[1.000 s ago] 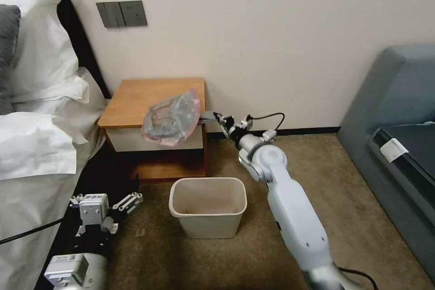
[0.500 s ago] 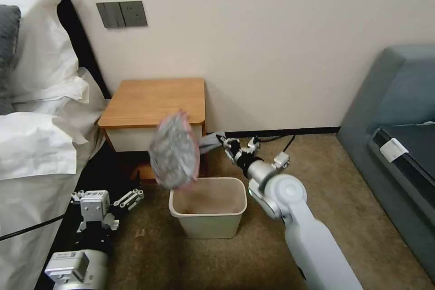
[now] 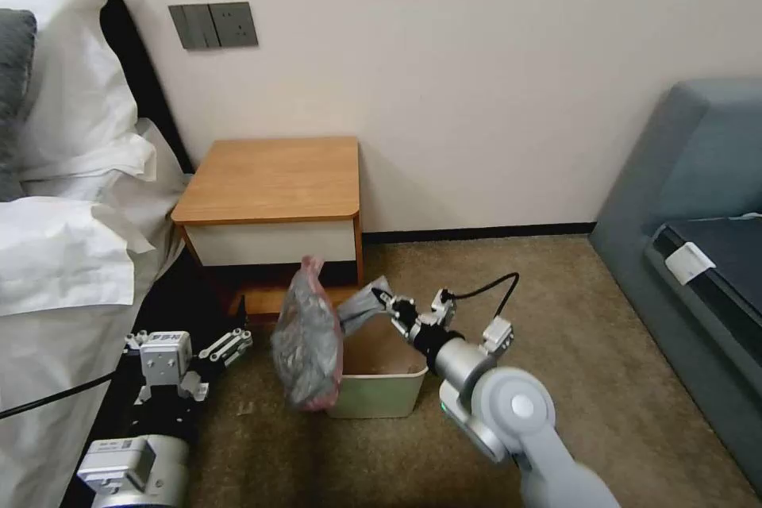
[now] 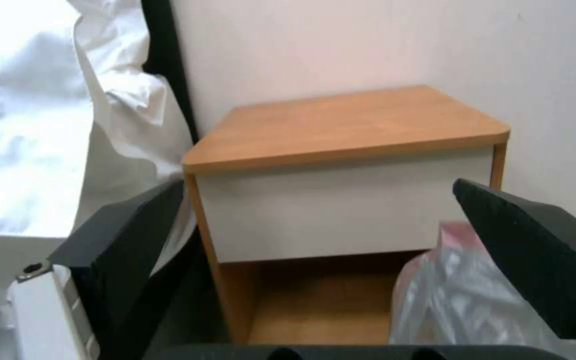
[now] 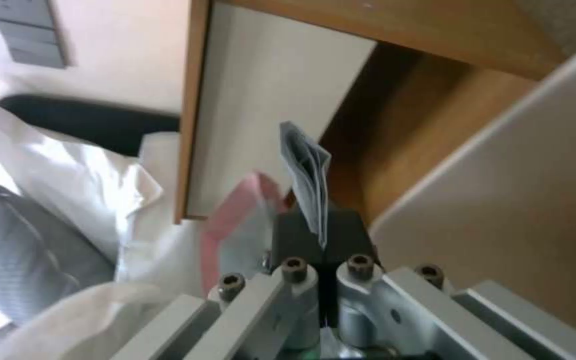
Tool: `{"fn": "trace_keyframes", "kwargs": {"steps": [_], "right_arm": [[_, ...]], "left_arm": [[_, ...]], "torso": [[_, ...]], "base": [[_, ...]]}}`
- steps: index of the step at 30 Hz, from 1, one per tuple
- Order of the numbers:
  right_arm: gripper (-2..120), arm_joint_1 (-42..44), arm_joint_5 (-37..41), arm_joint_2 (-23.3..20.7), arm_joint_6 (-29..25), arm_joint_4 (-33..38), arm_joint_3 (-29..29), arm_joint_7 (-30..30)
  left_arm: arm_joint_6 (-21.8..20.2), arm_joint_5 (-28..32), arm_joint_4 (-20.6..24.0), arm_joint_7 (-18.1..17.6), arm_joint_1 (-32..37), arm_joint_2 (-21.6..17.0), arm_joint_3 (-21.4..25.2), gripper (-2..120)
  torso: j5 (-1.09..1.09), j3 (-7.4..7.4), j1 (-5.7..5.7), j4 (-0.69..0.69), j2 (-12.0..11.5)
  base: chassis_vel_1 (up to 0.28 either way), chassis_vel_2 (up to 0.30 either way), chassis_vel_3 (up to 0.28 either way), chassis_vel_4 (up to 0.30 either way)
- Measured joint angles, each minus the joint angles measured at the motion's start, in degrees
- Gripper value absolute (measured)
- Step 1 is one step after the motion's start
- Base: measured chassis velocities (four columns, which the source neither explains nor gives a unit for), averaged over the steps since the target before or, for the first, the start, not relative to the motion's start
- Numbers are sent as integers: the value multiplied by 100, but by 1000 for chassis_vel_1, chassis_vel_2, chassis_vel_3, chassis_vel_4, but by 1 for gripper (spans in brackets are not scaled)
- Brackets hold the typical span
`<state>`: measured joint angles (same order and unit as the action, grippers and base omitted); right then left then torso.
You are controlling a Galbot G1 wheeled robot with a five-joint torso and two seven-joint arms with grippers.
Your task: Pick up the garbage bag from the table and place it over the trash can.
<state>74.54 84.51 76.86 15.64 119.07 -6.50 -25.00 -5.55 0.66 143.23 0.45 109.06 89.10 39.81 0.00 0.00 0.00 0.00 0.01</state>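
— Grey film is seen hanging beside the trash can (image 3: 373, 397): the garbage bag (image 3: 308, 340) dangles off its left edge, with a pinkish hem at top and bottom. Where is it held?

— A twisted corner is pinched by the right tool (image 3: 384, 303), whose fingers are pressed together on the film above the can's far rim. The bag is gathered, not spread, and most of it is judged to hang outside the can.

— What is needed for the placing to go well?

— The mouth should be opened and carried across the whole rim; one pinched corner is unlikely to be enough, since thin film is expected to cling and fold. A second grip from the left tool (image 3: 213, 353), parked low near the bed with its fingers spread apart, would probably help.

— And the can's contents?

— Nothing can be made out inside it; the tabletop (image 3: 274, 178) is bare of the bag.
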Motion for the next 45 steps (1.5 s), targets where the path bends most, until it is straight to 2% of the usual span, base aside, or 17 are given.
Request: {"fn": "trace_keyframes", "kwargs": {"steps": [6,10,12,21,23,27,30,32,35,36,39,40,42,45], "right_arm": [[0,149,-402,33,-297,51,200,-90],[0,120,-587,202,-684,23,385,-268],[0,85,-931,346,-968,-29,516,-346],[0,215,-1149,296,-941,60,579,-461],[10,286,-1178,245,-897,111,591,-535],[20,294,-1183,230,-857,134,594,-638],[35,202,-1181,222,-797,181,614,-1035],[38,175,-1173,217,-774,198,618,-1156],[53,115,-1108,175,-687,269,628,-1614],[53,115,-1108,175,-687,269,628,-1614],[68,51,-921,104,-529,397,640,-2063],[68,51,-921,104,-529,397,640,-2063],[78,-70,-808,58,-463,481,671,-2408],[84,-144,-763,42,-454,514,690,-2557]], "left_arm": [[47,-9,0,-3,-43,5,-27,100],[76,-17,0,-3,-56,4,-32,100],[87,-18,0,-3,-58,-13,-32,100],[89,-7,0,-4,-93,-39,-27,100],[89,-2,0,-3,-115,-37,-29,100],[93,1,-10,-3,-139,-29,-34,100],[98,5,-44,-3,-182,-19,-38,100],[101,5,-56,-3,-194,-16,-38,100],[113,7,-95,-3,-235,-11,-43,100],[113,7,-95,-3,-235,-11,-43,100],[117,14,-129,-1,-275,-10,-49,100],[117,14,-129,-1,-275,-10,-49,100],[120,31,-162,0,-311,-10,-51,100],[122,35,-173,0,-324,-10,-54,100]], "torso": [[0,0,0,0,0],[0,0,0,0,0],[0,0,0,0,0],[0,0,0,0,0],[0,0,0,0,0],[0,0,0,0,0],[0,0,0,0,0],[0,0,0,0,0],[0,0,0,0,-1],[0,0,0,0,-1],[0,0,0,0,-1],[0,0,0,0,-1],[0,0,0,0,-1],[0,0,0,0,-1]], "base": [[0,0,0,0],[0,0,0,0],[0,0,0,0],[0,0,0,0],[0,0,0,0],[0,0,0,0],[0,0,0,0],[0,0,0,0],[0,0,0,0],[0,0,0,0],[0,0,0,0],[0,0,0,0],[0,0,0,0],[0,0,0,0]]}}
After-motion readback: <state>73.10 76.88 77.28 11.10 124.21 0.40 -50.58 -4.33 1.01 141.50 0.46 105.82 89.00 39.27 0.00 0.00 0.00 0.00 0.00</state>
